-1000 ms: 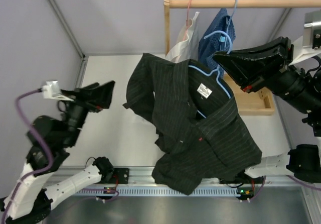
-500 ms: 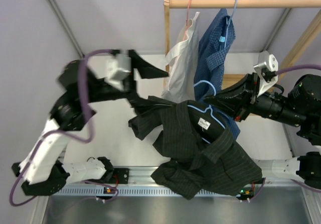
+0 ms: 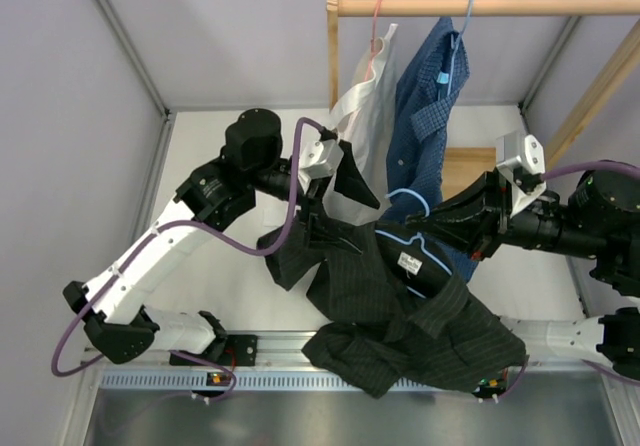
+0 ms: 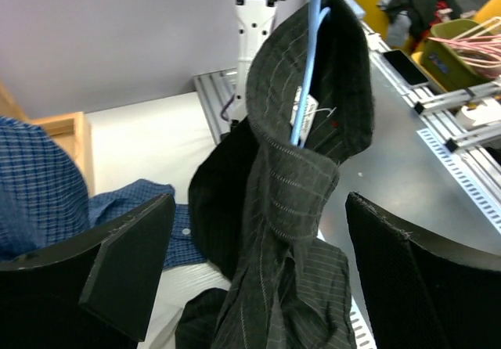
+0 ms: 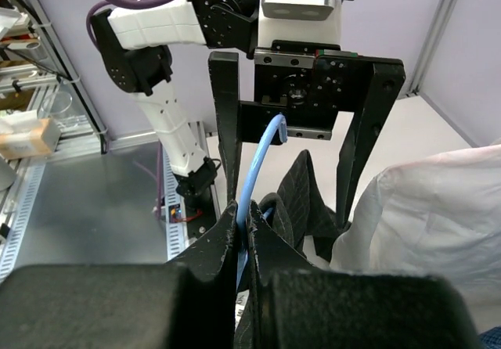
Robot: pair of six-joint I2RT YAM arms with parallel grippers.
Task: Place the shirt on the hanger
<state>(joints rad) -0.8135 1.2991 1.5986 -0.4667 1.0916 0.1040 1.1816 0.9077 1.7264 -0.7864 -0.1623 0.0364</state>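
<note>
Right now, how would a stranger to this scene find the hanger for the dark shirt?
Start at the wooden rail at the back, where a white shirt and a blue checked shirt hang. Near them, the right claw is shut on a light-blue wire hanger. Only this hanger is off the rail and carries the dark shirt.

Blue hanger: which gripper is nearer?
Right. The right gripper is shut on the hanger; the left gripper sits open facing the shirt draped over it, off the wire.

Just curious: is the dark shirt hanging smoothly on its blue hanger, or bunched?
Bunched: the shirt sags in crumpled folds around the hanger, whose wire shows partly bare.
</note>
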